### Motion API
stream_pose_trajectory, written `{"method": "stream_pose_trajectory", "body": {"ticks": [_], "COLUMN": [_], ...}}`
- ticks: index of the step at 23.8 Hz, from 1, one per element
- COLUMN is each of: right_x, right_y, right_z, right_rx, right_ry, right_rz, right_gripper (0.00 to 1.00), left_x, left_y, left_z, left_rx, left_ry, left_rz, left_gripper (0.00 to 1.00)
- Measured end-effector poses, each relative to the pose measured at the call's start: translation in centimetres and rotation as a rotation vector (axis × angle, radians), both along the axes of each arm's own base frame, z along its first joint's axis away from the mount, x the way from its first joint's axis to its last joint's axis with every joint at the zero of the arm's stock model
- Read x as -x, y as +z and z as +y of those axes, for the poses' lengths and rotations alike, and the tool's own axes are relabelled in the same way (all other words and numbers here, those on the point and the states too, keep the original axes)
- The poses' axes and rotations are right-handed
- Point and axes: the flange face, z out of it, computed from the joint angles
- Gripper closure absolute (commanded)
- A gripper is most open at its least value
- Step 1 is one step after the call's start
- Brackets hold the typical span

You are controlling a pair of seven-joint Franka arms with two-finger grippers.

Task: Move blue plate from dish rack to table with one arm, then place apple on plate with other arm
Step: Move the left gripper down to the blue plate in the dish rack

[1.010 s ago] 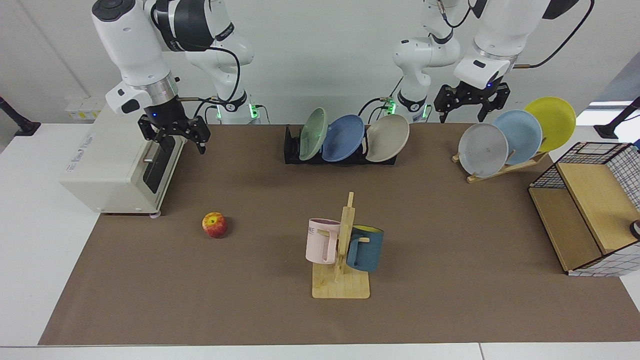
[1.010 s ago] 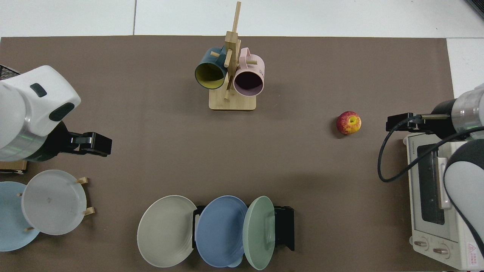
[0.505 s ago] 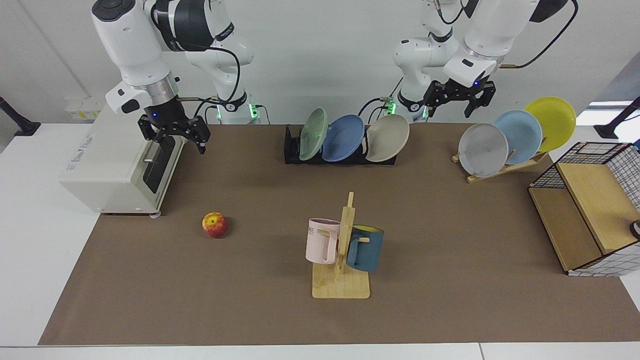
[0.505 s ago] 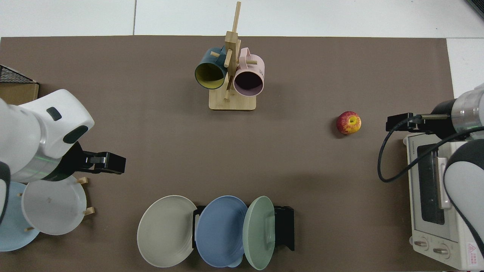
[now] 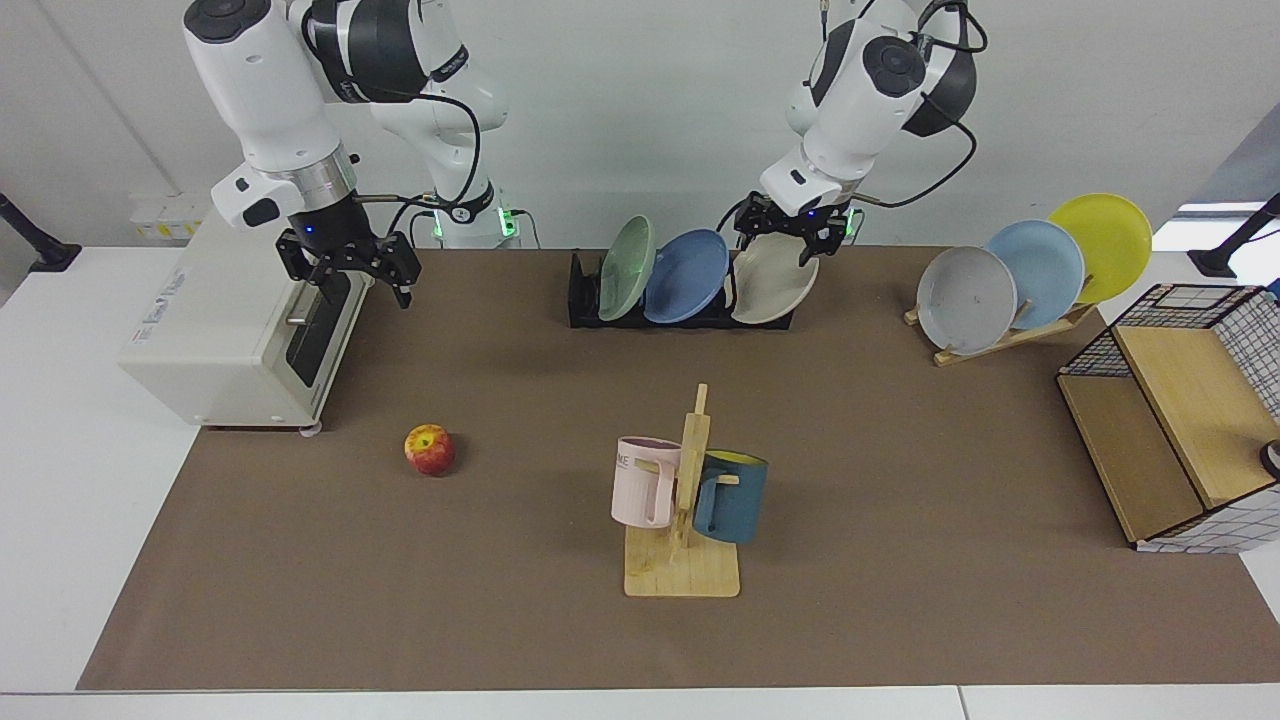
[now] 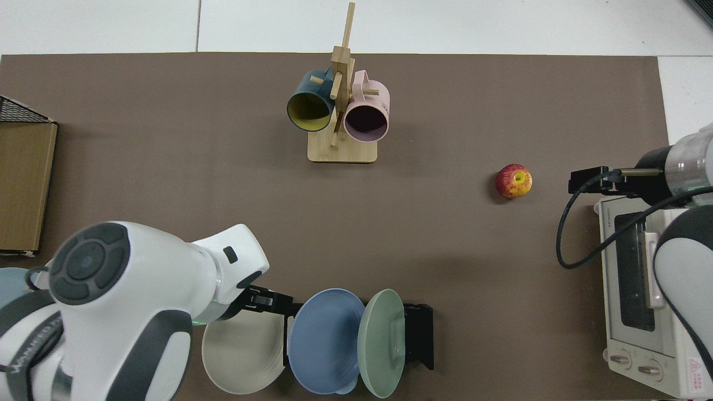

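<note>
Two mugs (image 5: 690, 485) nearest, hung on a wooden stand (image 5: 683, 565), well clear of the job. Farther back, apple (image 5: 429, 450) on the table (image 5: 900, 500), untouched, near the oven (image 5: 220, 330). Above the oven's door, right gripper (image 5: 347, 272), fingers spread and empty, waiting.

At the far edge, black rack (image 5: 583, 300) with three tilted plates: green plate (image 5: 625, 268), blue plate (image 5: 686, 276) in the middle slot, beige plate (image 5: 772, 285) beside it. Left gripper (image 5: 788, 235) hovering just over the beige plate's top rim, close beside the blue plate, fingers apparently spread, holding nothing.

Step in hand, by the look of it: reaching for the blue plate. To do it well:
- Shift across to the blue plate's upper rim, away from the beige one.
- Come down with one finger in front of the rim and one behind.
- Pinch only where the blue rim stands free of its neighbours.
- Lift along the plate's tilt, not sideways, to avoid dragging green or beige from their slots.
- Glossy surface, likely slippery, so close firmly and move slowly.
</note>
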Motion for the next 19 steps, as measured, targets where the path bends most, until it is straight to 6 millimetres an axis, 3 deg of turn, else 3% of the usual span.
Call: {"method": "stream_pose_trajectory", "body": {"ticks": [13, 15, 18, 19], "right_x": [0.0, 0.0, 0.0, 0.0], "right_y": [0.0, 0.0, 0.0, 0.0], "right_z": [0.0, 0.0, 0.0, 0.0], "right_rx": [0.0, 0.0, 0.0, 0.0], "right_ry": [0.0, 0.0, 0.0, 0.0], "right_rz": [0.0, 0.0, 0.0, 0.0], "right_gripper": [0.0, 0.0, 0.0, 0.0], "left_x": [6.0, 6.5, 7.3, 7.6], "left_y": [-10.5, -11.1, -11.4, -11.5], "left_z": [-4.8, -5.2, -6.2, -6.5], "left_rx": [0.039, 0.055, 0.06, 0.058], "left_ry": [-0.051, -0.042, -0.054, -0.06], "left_rz": [0.023, 0.033, 0.04, 0.04], "left_gripper": [0.01, 0.17, 0.58, 0.66]}}
